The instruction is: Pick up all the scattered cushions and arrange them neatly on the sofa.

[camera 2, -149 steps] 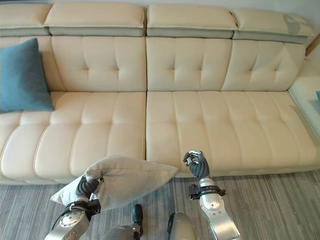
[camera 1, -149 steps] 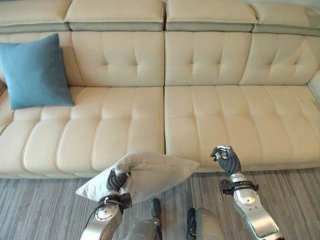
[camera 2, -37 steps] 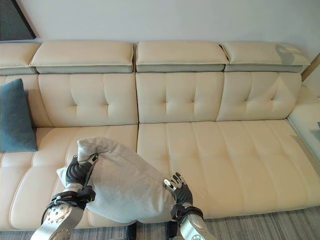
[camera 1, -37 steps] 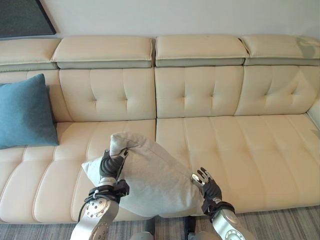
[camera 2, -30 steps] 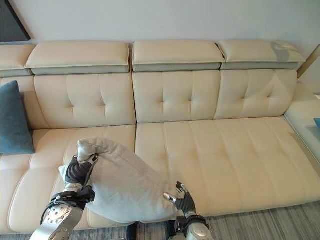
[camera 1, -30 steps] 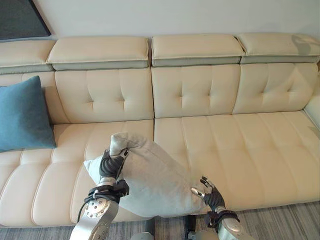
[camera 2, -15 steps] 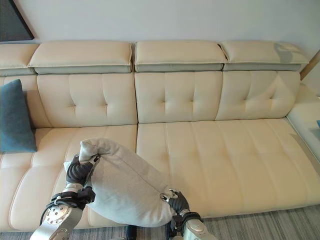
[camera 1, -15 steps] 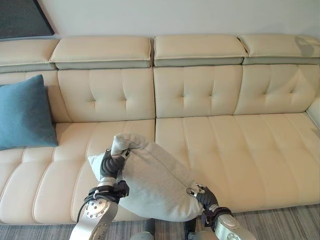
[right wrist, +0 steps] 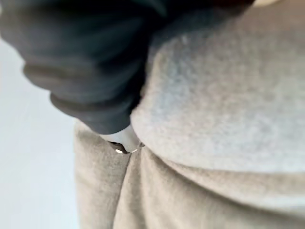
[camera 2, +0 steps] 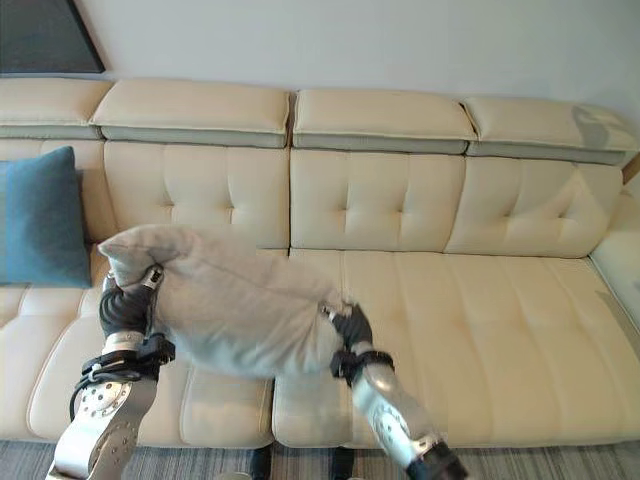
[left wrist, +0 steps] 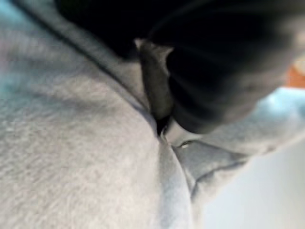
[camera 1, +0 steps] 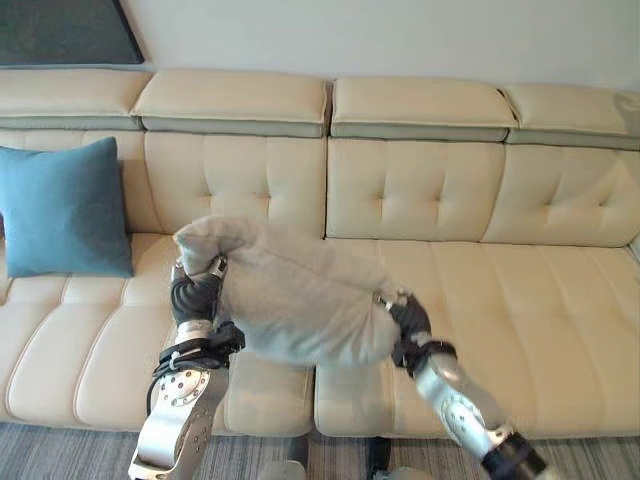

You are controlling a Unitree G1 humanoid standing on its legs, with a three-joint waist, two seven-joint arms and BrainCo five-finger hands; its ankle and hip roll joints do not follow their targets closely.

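Grey cushion [camera 1: 295, 295] carried between both hands above the sofa [camera 1: 470, 290] seat: left hand [camera 1: 194, 296] curled onto one corner, right hand [camera 1: 410, 320] pinching the opposite edge (likely to keep it spread for placing). Blue cushion [camera 1: 65, 210] already propped upright, well off beyond the left hand.

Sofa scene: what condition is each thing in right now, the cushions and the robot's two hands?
Grey cushion: held up over the seat between both hands.
Blue cushion: upright, leaning on the sofa backrest, at its left end.
Left hand: gripping the grey cushion's corner.
Right hand: gripping its opposite end.
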